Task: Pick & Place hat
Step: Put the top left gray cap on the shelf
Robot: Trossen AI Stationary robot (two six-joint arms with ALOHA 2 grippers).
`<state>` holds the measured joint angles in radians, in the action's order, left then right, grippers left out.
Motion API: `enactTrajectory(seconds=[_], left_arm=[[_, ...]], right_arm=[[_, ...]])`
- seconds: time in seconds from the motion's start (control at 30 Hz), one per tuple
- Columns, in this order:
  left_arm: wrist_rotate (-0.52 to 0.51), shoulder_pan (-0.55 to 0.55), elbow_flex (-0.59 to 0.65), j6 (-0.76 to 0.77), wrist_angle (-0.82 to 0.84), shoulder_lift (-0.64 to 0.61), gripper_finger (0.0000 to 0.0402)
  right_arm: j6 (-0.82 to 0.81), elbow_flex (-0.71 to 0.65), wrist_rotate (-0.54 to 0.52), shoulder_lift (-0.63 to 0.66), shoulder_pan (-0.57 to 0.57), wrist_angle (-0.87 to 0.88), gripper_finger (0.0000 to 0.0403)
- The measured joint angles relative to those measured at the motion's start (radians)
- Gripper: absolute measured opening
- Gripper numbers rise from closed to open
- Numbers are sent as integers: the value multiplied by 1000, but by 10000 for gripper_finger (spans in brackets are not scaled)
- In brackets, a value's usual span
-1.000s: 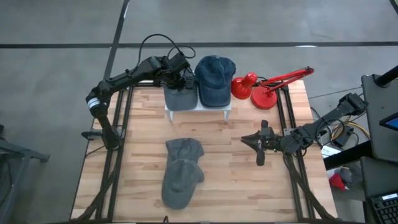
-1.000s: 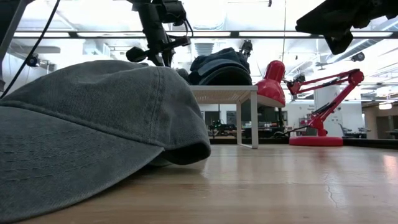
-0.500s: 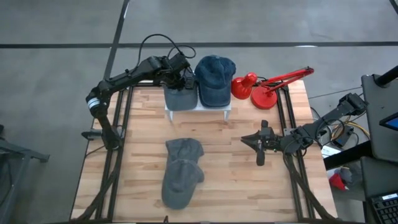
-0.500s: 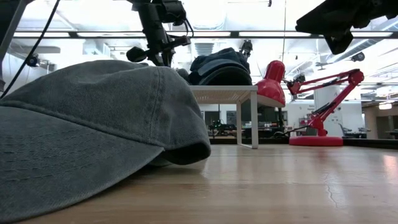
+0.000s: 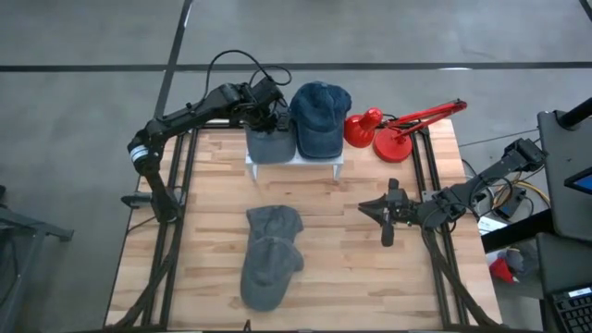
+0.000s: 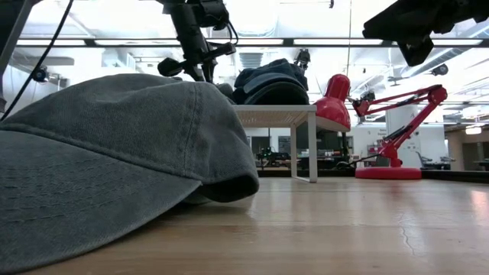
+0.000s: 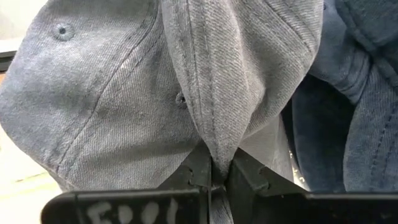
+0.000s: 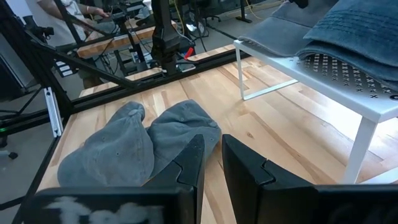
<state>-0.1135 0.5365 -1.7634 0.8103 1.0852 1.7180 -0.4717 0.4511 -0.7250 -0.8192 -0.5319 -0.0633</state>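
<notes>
Left pincer [image 7: 216, 177] clamped on grey cap [image 7: 186, 81] atop white rack [image 5: 294, 160]. Right pincer [image 8: 211, 163] idle over surface [image 5: 351, 250], fingers look nearly closed, holding nothing.

floor [image 5: 388, 37]: you are looking at grey concrete crossed by a dark seam | ceiling lights [image 6: 99, 34]: shining in bright rows | room: desks and equipment standing beyond the counter [image 5: 351, 250]

The left arm reaches across the table's far left corner, its left gripper [image 7: 215, 177] pinched tight on a fold of grey cloth. The right arm reaches in from the table's right side, wrist pointing inward; the right gripper [image 5: 386, 215] hovers, fingers nearly together, holding nothing.
</notes>
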Motion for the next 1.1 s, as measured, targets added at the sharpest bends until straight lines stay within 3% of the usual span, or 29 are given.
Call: enactTrajectory(seconds=[1.1], left_arm=[[0, -2, 1, 8, -16, 0, 28]], right_arm=[[0, 0, 0, 0, 0, -1, 52]])
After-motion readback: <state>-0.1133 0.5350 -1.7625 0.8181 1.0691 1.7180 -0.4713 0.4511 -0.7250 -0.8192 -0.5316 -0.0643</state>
